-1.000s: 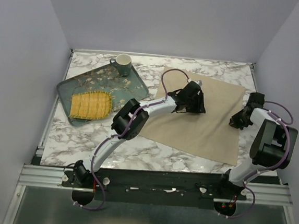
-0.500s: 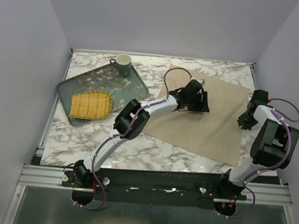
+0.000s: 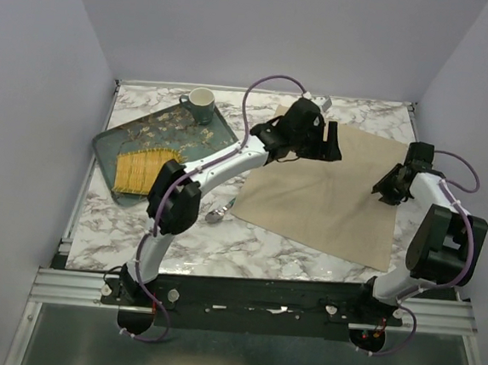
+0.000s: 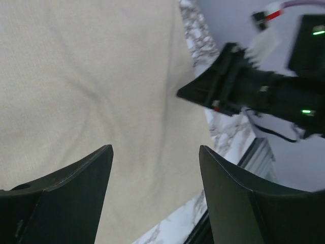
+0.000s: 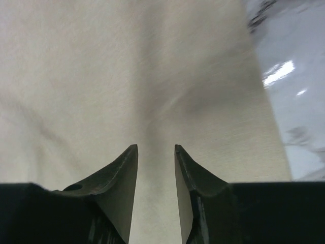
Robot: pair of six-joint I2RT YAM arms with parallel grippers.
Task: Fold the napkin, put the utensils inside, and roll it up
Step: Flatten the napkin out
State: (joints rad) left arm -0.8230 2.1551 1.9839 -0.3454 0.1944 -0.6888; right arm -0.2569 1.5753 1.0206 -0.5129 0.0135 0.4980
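Noting the spoon [image 3: 219, 214] loose on the counter, just off the near-left edge of the napkin [image 3: 328, 198]; cloth spread flat, unfolded, toward the counter's right edge. Left gripper [image 4: 155, 148] above its middle, toward the far side, jaws wide, empty. Right gripper [image 5: 156, 146] over its right edge, jaws narrow, nothing between. Fold judged next: pinch both points low, lift together, lay edge on edge.
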